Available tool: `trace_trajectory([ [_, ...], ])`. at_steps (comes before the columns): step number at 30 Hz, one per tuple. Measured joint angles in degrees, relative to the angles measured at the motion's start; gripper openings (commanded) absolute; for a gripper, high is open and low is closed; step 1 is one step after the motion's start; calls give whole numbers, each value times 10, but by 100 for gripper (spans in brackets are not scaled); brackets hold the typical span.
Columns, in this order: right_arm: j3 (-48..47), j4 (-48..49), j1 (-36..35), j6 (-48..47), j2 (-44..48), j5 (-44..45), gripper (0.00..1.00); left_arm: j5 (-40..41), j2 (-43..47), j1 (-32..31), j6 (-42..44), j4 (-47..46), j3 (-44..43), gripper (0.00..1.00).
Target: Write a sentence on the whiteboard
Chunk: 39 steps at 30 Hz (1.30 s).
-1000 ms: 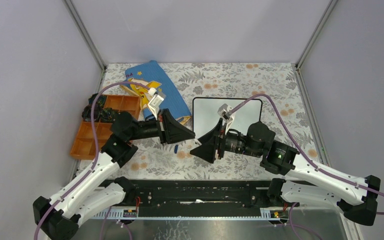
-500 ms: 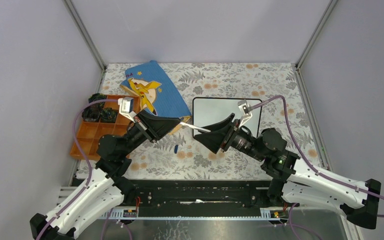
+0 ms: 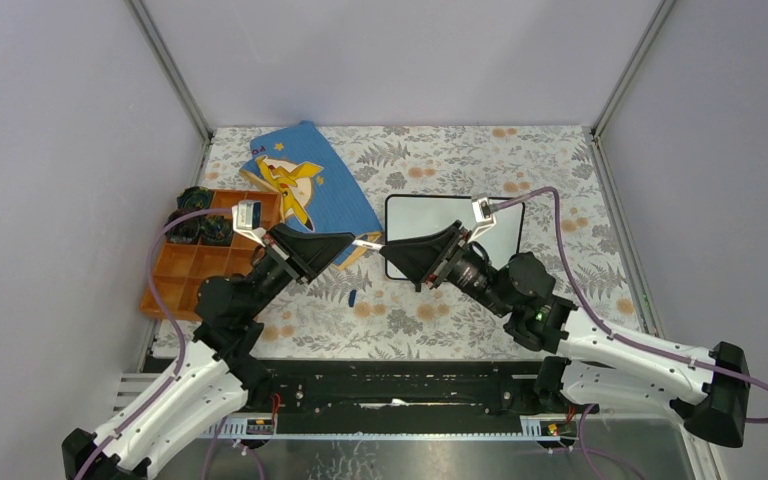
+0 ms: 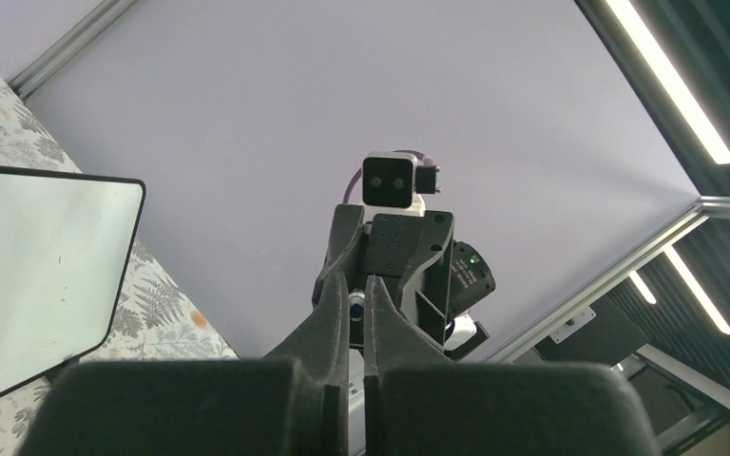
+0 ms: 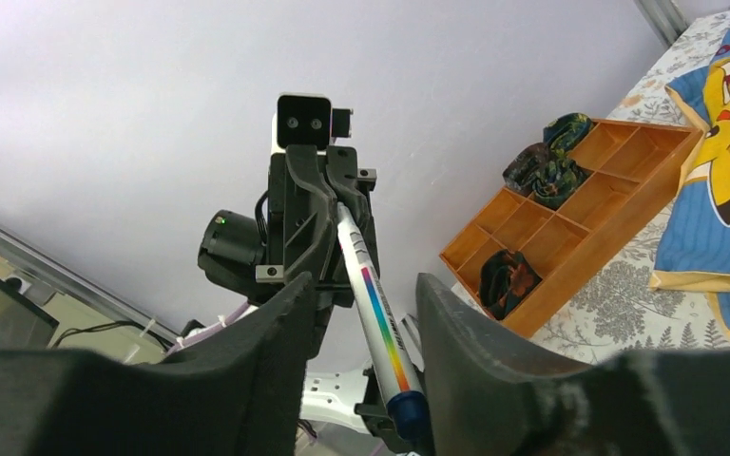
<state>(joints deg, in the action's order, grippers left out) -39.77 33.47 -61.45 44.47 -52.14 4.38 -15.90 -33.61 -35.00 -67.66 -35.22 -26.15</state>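
Two grippers meet: the black left gripper (image 3: 358,243), clamped on the white rainbow-striped marker (image 5: 373,304), should hold steady until the black right gripper (image 5: 366,290), jaws apart around it, closes squarely.

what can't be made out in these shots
- Top external: the glossy white black-framed whiteboard's near part, hidden by the right gripper.
- Left wrist: the rainbow-striped white marker, almost hidden between the left gripper's fingers.
- Top external: small dark blue thing on the floral tablecloth, too small to identify.
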Motion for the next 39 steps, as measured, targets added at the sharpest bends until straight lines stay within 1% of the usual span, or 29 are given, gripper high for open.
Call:
trace_trajectory([
  [2, -1, 8, 0, 3, -5, 3, 43, 7, 6, -1, -4, 0, 3, 0],
  [6, -3, 22, 0, 9, -20, 0, 43, 19, 15, -2, -9, 0, 7, 0],
  [8, -4, 29, 0, 11, -27, -7, 39, 21, 16, -2, -11, 0, 8, 0],
  [10, -4, 33, 0, 15, -31, -10, 38, 23, 16, -2, -12, 0, 8, 0],
  [15, -4, 43, 0, 22, -31, -10, 42, 24, 16, -2, -14, 0, 8, 0],
  [17, -4, 51, 0, 25, -31, -10, 42, 24, 17, -2, -16, 0, 8, 0],
  [24, -4, 76, 0, 36, -35, -17, 33, 26, 20, -2, -25, 0, 8, 0],
  [32, -4, 98, 0, 51, -51, -25, 33, 31, 24, -2, -28, 0, 8, 0],
  [39, -4, 102, 0, 55, -54, -26, 27, 31, 25, -3, -29, 1, 8, 0],
])
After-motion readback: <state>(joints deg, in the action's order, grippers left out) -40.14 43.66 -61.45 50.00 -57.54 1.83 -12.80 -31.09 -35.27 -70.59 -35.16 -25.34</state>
